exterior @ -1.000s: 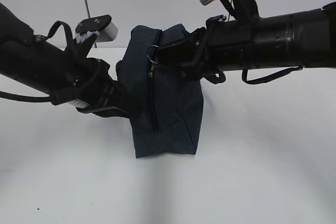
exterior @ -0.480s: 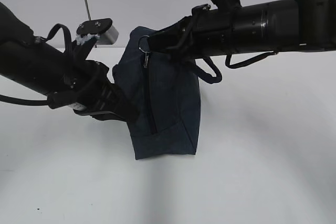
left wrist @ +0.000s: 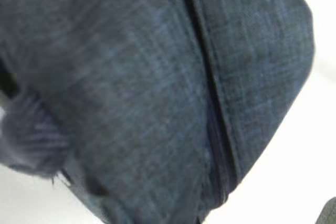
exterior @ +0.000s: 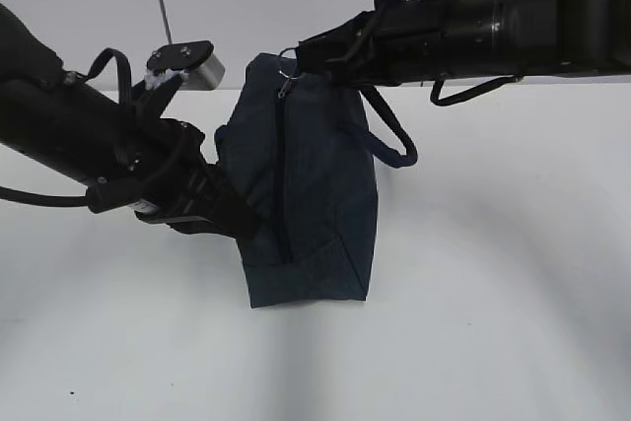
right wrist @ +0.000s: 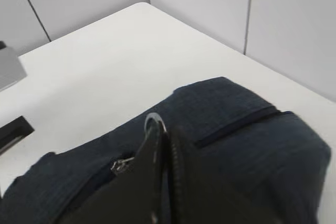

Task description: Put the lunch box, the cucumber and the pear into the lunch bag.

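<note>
Right gripper (exterior: 296, 58) was clamped on the silver ring pull (right wrist: 154, 121) at the top of the lunch bag (exterior: 315, 194), its jaws pressed together with the ring pinched between them. Left gripper (exterior: 242, 219) pressed against the bag's lower left flank with its jaws closed; whether fabric was pinched between them could not be told, since the left wrist view showed only blurred navy cloth.

The lunch bag stood on its base on the white table (exterior: 493, 293), between the two arms. Its long axis ran vertically, tapered top upward, with a slight lean of the top toward the left. The black zipper (exterior: 282, 175) followed that axis down the face turned to the exterior camera. One strap handle (exterior: 392, 137) hung loose on the right side.

The step in hand appeared to be working the zipper. To do it well, the pull should travel in line with the zipper track, and the left arm should keep the bag braced so the fabric stays taut and the base does not lift.

The lunch box, cucumber and pear were not in view.
</note>
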`<state>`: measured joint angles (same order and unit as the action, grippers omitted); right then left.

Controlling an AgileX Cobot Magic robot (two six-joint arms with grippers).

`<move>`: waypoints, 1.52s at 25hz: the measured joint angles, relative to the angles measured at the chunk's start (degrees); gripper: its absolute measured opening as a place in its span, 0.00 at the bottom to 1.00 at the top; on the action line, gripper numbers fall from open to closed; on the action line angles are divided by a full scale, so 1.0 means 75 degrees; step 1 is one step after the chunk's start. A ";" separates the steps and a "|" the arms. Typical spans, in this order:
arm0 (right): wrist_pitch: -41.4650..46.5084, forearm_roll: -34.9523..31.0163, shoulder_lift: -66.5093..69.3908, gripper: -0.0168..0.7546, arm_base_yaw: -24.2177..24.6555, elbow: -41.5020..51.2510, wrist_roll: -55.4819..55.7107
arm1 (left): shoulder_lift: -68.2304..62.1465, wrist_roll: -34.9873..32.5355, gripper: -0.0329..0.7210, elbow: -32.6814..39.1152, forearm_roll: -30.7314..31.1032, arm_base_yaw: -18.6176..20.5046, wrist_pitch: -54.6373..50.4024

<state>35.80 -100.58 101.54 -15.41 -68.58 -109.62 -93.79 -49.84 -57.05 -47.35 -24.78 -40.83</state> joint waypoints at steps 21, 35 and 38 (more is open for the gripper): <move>-0.0050 0.0009 0.1762 0.03 0.0894 -0.1794 0.0475 | 0.0000 0.0000 0.03 0.0000 0.0142 0.0000 -0.1494; 0.0438 0.0400 0.1915 0.03 0.0967 -0.1943 0.1032 | 0.0000 0.0612 0.57 -0.0099 0.0226 0.0000 -0.1955; 0.0472 0.0510 0.1915 0.03 0.0979 -0.1956 0.1103 | 0.0100 0.0671 0.70 -0.0407 0.0588 0.0000 -0.2021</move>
<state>39.34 -96.76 115.90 -8.07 -83.25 -101.35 -93.04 -44.80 -60.10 -42.94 -24.78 -55.98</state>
